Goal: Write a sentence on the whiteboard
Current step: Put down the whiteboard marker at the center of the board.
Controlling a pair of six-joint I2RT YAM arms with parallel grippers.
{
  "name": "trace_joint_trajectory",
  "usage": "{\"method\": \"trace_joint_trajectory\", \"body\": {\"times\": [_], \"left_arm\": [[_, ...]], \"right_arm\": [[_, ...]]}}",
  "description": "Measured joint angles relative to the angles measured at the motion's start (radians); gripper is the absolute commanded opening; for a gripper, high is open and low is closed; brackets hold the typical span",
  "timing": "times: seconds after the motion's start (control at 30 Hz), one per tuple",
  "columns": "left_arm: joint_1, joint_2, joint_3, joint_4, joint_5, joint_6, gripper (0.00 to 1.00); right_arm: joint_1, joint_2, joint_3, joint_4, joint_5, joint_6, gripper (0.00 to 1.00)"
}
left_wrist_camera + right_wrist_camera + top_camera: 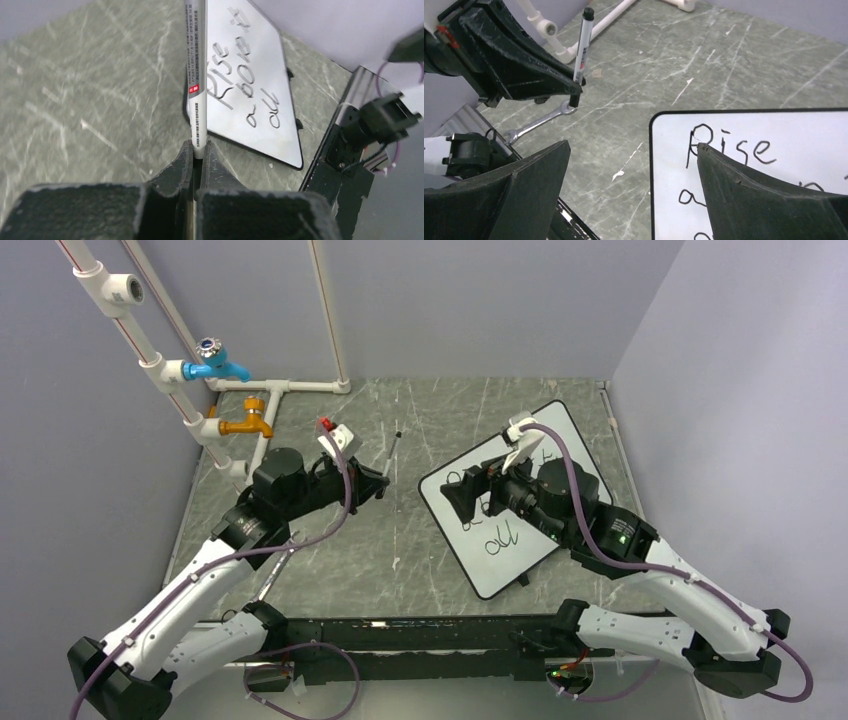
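The left gripper is clamped on one end of the marker, which stands up out of the jaws, off the board and well to its left. The right gripper gapes wide and empty over the board's corner (touching it or not, I cannot tell). The board lies flat on the right half of the table, and the sentence reads "Rise above it all". The writing looks finished; the next move probably calls for setting the marker down clear of the ink.
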Motion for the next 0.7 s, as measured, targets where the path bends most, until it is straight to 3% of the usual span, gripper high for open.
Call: {"method": "trace_joint_trajectory", "body": {"times": [0.17,0.7], "left_arm": [[0.0,0.018,0.003,-0.116,-0.14,-0.153,0.0],[-0.032,-0.13,-0.402,-0.247,-0.423,-0.507,0.0]], "right_arm": [[0.0,-0.035,-0.035,-0.017,0.05,0.021,1.0],[0.0,-0.042,-0.093,-0.04,0.077,0.067,1.0]]}}
